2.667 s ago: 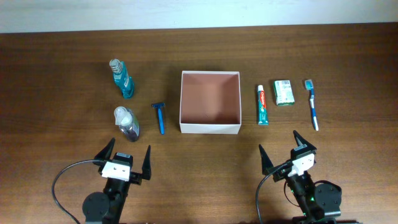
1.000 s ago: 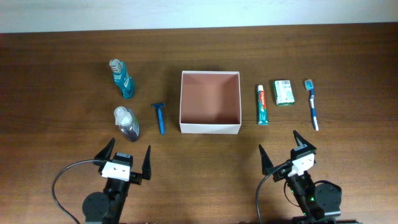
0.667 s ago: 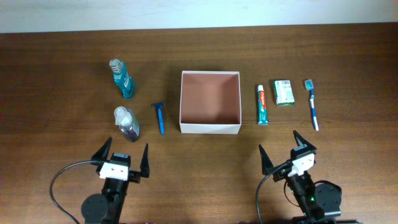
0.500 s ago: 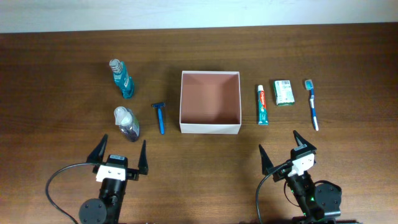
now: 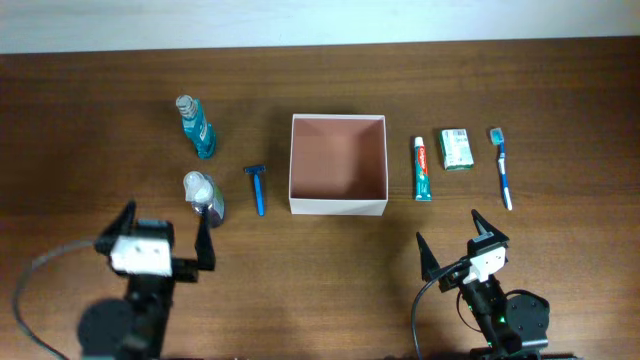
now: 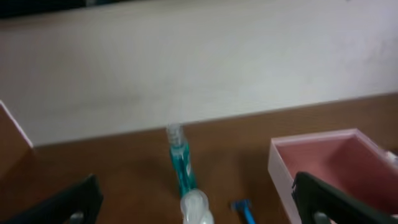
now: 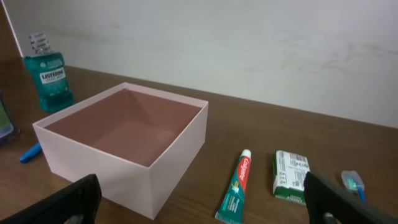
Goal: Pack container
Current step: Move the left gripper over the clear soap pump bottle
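1. While both arms are sitting at the near edge of the wooden surface (image 5: pixel 90 120), the container (image 5: pixel 338 207) is standing in the middle of it, open top up and showing its pinkish-brown inside.
2. On the left arm, the left fingers (image 5: pixel 205 242) are spreading wide apart and gripping nothing. One tip is hanging high above the table, short of a clear bottle of purple liquid (image 5: pixel 204 197), whose white cap is showing between the fingers in the left wrist view.
3. On the right arm, the right fingers (image 5: pixel 426 258) are likewise gaping wide and holding nothing, and they are pointing toward the things on the right side, well apart from them.
4. Left of the container, a blue razor (image 5: pixel 257 187) is lying near its wall, and a teal Listerine mouthwash bottle (image 5: pixel 197 128) is standing farther back.
5. Right of the container, a toothpaste tube (image 5: pixel 423 168), a small green-and-white carton (image 5: pixel 457 148) and a blue-and-white toothbrush (image 5: pixel 502 165) are lying side by side in a row, none of them touching.
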Controlling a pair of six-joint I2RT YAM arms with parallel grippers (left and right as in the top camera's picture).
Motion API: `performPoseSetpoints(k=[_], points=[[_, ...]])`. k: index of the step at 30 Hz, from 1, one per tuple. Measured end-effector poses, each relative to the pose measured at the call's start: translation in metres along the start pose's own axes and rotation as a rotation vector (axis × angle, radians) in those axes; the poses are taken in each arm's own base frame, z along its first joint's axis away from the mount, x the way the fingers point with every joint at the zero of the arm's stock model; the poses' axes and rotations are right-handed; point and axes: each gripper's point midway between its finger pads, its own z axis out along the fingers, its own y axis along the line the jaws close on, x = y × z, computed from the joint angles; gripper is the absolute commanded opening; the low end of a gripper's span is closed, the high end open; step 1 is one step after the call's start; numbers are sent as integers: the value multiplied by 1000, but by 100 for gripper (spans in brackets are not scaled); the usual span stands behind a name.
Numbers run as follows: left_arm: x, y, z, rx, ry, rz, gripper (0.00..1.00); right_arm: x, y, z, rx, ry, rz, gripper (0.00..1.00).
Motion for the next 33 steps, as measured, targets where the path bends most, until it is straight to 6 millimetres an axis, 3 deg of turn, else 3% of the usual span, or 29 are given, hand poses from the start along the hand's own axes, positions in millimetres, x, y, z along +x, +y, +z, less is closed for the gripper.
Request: performPoseSetpoints(k=[3, 5, 13, 15, 20, 26, 33], points=[[-26, -2, 12, 33, 34, -1, 99, 0, 0, 0, 0, -1, -1, 99], [-29, -3, 21, 45, 66, -5, 99, 0, 0, 0, 0, 0, -1, 99], [35, -8, 61, 76, 506, -95, 99, 0, 0, 0, 1, -1, -1, 99], [42, -5, 69, 60, 622, -100, 99, 0, 0, 0, 1, -1, -1, 99], [46, -1, 89, 44, 753, -103, 99, 0, 0, 0, 1, 0, 0, 99], [92, -7, 90, 62, 964, -111, 99, 0, 0, 0, 1, 0, -1, 99], [124, -9, 110, 67, 1054, -115, 99, 0, 0, 0, 1, 0, 0, 99]])
